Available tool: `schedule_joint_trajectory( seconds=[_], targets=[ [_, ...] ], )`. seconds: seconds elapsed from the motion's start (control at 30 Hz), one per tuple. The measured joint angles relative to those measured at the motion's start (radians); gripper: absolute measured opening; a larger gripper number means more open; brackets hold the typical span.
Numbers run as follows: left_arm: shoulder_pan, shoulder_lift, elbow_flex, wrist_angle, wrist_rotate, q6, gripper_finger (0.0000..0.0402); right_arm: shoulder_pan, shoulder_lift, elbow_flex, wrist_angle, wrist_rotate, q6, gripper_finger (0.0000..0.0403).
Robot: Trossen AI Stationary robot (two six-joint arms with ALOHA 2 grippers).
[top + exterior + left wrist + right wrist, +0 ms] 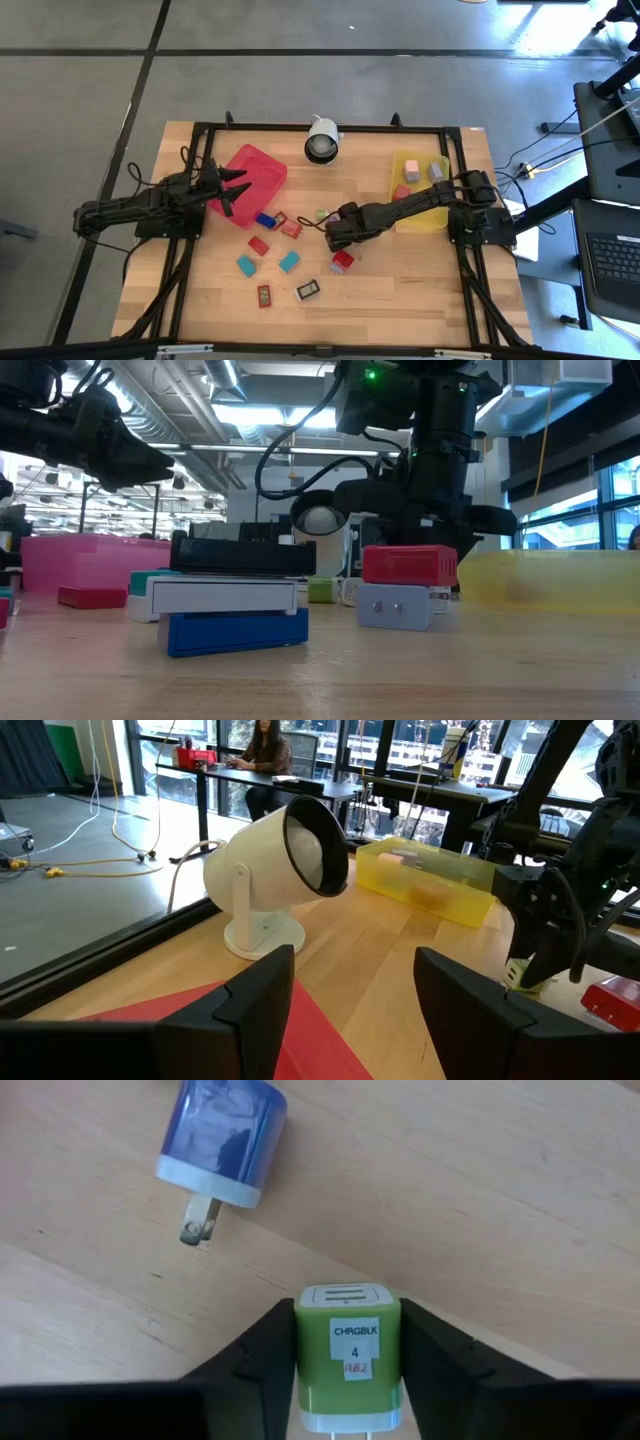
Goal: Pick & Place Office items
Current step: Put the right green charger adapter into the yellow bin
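- Nearest the overhead camera sat the desk (pixel 400 290), a light wooden top inside a black frame. The right gripper (pixel 331 233) reached over its middle, closed on a small green charger block (pixel 322 215). Other office items lay spread around it: a red block (pixel 343 261), two teal blocks (pixel 290 261), a blue one (pixel 265 220), and a black, white-labelled piece (pixel 308 291). A red tray (pixel 262 165) stood at the back left, a yellow tray (pixel 398 172) at the back right with a pink piece (pixel 411 170) and a grey piece (pixel 437 171) inside. A white lamp (pixel 322 140) stood between the trays.
- From desk height, a stack-like group of black, white and blue pieces (pixel 236 600) filled the foreground, with a red block (pixel 409 565) showing above a lilac one (pixel 394 606) beside it. The right arm came down behind them.
- On the left wrist, the left gripper (pixel 352 1010) hung over the red tray's edge, fingers (pixel 265 1005) spread wide and holding nothing. The white lamp (pixel 275 870) stood ahead, the yellow tray (pixel 430 880) beyond it.
- On the right wrist, the right gripper (pixel 345 1365) had its fingers (pixel 250 1360) pressed on both sides of the green charger block (pixel 347 1355), whose label read "CHRGBLK 4". A blue charger (pixel 222 1140) lay on the wood near it, prongs out.
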Motion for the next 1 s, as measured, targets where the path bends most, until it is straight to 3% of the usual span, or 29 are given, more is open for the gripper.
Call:
schedule_joint_trajectory(
  seconds=[0.57, 1.0],
  targets=[
    [0.0, 0.0, 0.0, 0.0, 0.0, 0.0, 0.0203, 0.004, -0.074, -0.001, -0.133, 0.147, 0.167, 0.0144],
    [0.0, 0.0, 0.0, 0.0, 0.0, 0.0, 0.0205, 0.019, -0.268, -0.001, -0.529, 0.298, 0.181, 0.0143]
  ],
)
